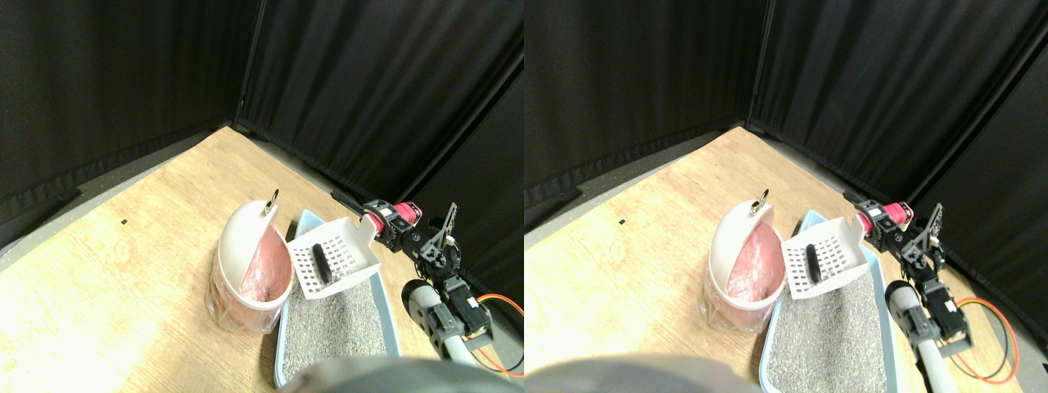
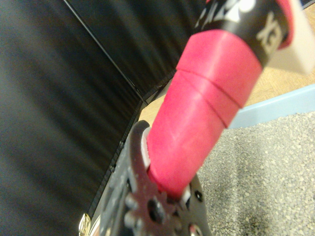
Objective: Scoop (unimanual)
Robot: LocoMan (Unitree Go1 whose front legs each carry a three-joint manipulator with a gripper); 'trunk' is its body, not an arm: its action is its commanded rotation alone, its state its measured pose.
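A white slotted scoop hangs tilted above the far end of the litter tray, its open side toward the bin. A dark oblong lump lies in the scoop. My right gripper is shut on the scoop's red-wrapped handle, and the arm reaches in from the lower right. In the wrist view the red handle runs into the dark jaw frame, with grey litter and the blue tray rim behind it. The white bin with a pink liner stands just left of the scoop.
The tray and bin rest on a wooden floor. Black curtains close off the back and right, close behind the arm. An orange cable loops at the lower right.
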